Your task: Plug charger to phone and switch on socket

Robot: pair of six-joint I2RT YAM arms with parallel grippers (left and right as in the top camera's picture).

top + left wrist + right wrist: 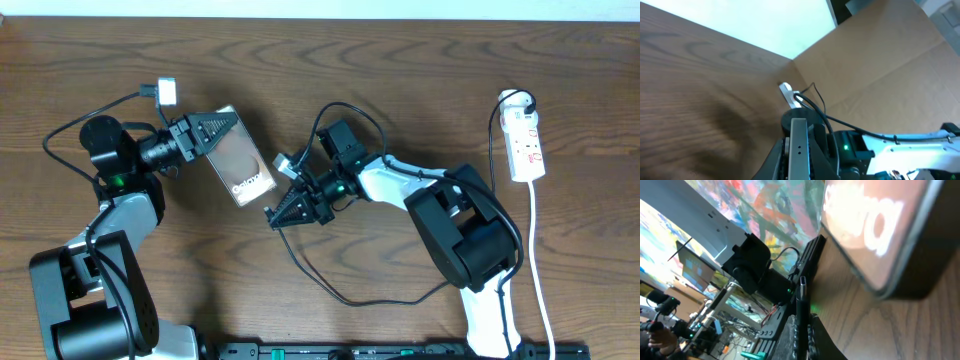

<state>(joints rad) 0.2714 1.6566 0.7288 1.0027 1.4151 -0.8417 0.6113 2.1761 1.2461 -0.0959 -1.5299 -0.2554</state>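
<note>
Black-and-white left arm (pixel 125 210) bends up, its black left pincer (pixel 222 128) pointing right, seemingly clamped. Right arm (pixel 400 180) reaches left, its right pincer (pixel 276 217) pinched together.

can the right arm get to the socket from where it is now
Probably, but not right away. The socket lies close to the right arm with bare table between. The right tool is over at the phone, seemingly shut on the charger, so it would have to let go first.

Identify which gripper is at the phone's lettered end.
The right gripper, holding the charger tip, is at the phone's Galaxy-lettered end; the left gripper sits over the opposite, unlettered end.
</note>
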